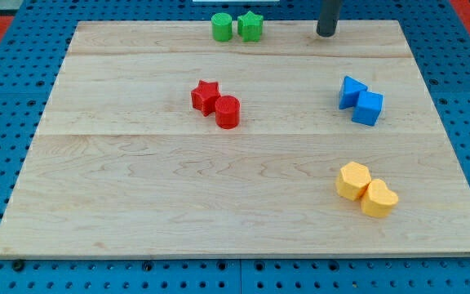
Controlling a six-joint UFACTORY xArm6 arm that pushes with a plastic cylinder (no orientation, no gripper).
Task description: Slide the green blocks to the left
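A green cylinder [221,26] and a green star block [250,26] sit side by side, not quite touching, at the top edge of the wooden board [137,204], a little left of centre. My tip [325,33] rests on the board at the top edge, to the right of the green star, with a clear gap between them.
A red star [206,96] and a red cylinder [228,112] touch near the board's middle. Two blue blocks [361,101] sit at the right. Two yellow blocks [366,190] lie at the lower right. A blue pegboard [6,98] surrounds the board.
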